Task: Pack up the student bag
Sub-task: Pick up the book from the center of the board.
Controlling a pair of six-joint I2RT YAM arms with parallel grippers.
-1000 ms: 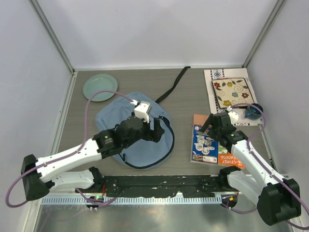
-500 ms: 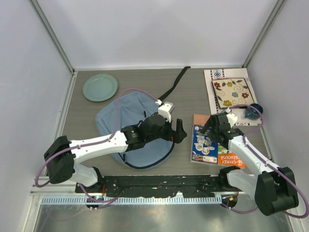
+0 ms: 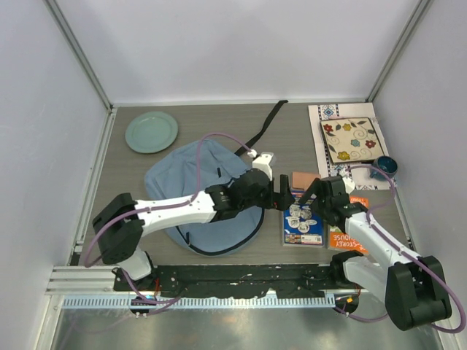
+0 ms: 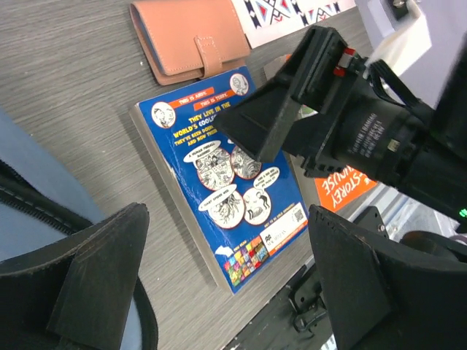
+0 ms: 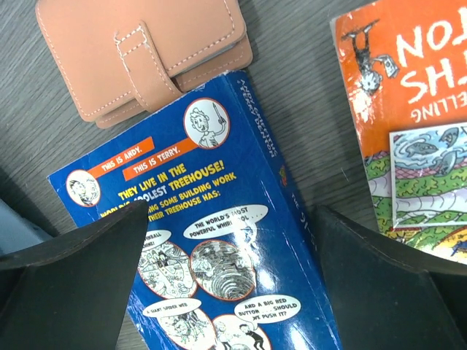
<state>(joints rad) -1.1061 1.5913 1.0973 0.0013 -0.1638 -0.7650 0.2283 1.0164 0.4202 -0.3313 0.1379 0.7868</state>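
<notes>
Grey wood-grain surface, closed in by pale walls, carries everything here. The student bag lies flat on it left of centre, a light blue-grey shape with a dark zipper line along its near edge, and the left arm reaches across it toward the right. In the left wrist view a corner of its fabric and zipper shows at the lower left. A black strap trails over the surface behind the bag toward the back wall. Just right of the bag, with a strip of bare surface between, lies a blue book with its cartoon-covered face up. The left claw hovers over this book with its fingers spread wide, holding nothing. The right claw hangs over the same book from the other side, its fingers likewise spread and empty; whether either claw touches the cover cannot be told. A tan wallet with a snap tab lies at the book's far end, its corner at the book's edge. An orange book lies flat just to the right of the blue one, with a narrow gap between them. Farther back on the right sits a patterned placemat with a dark blue cup at its near corner. A pale green plate rests at the far left, well apart from the books.
</notes>
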